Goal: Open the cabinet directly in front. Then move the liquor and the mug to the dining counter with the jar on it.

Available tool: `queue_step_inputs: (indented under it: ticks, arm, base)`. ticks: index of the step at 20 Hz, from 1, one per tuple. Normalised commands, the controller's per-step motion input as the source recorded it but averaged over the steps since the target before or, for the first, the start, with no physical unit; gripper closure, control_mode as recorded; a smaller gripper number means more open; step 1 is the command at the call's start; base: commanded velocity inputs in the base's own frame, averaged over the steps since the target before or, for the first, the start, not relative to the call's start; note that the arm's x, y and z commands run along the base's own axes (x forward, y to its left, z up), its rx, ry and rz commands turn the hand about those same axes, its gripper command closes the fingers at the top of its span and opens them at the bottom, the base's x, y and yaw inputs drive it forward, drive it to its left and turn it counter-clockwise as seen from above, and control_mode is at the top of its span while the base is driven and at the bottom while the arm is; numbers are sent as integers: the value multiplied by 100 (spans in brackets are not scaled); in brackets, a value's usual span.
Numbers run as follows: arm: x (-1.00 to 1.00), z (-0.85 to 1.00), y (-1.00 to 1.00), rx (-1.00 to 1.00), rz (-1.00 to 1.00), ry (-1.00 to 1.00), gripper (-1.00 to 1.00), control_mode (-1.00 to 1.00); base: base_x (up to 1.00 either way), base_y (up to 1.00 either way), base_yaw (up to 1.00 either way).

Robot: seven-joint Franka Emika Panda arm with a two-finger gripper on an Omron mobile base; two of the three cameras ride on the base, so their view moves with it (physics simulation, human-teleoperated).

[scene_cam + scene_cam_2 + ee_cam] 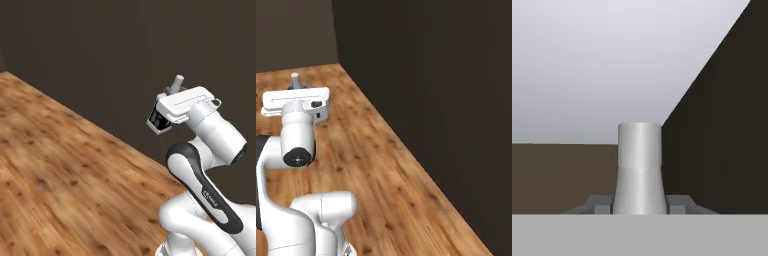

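Observation:
My gripper [639, 206] is shut on the liquor [639, 167], whose pale grey neck and cap rise straight up between the two finger tips [598, 204]. From the left base camera the same neck [177, 83] pokes out above the white hand, which the arm holds high. It shows again as the liquor [295, 78] above the hand at the upper left of the right base view. The bottle's body is hidden by the hand. The cabinet, the mug, the dining counter and the jar are out of view.
A wooden plank floor [60, 165] stretches to the left of the arm. A tall dark wall [431, 100] runs close along the arm's right side and across the back [125, 45]. Pale grey ceiling [602, 60] shows above.

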Motion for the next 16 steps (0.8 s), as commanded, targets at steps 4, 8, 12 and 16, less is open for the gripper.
queue_step_inputs:
  ticks: [4,8,12,16]
  arm:
    - [0,0,0,0,0,0,100,100]
    - [0,0,0,0,0,0,100,100]
    - [0,0,0,0,0,0,100,100]
    - [0,0,0,0,0,0,100,100]
  base:
    - [100,38,33]
    - [100,69,23]
    - [100,79,18]
    - [100,74,13]
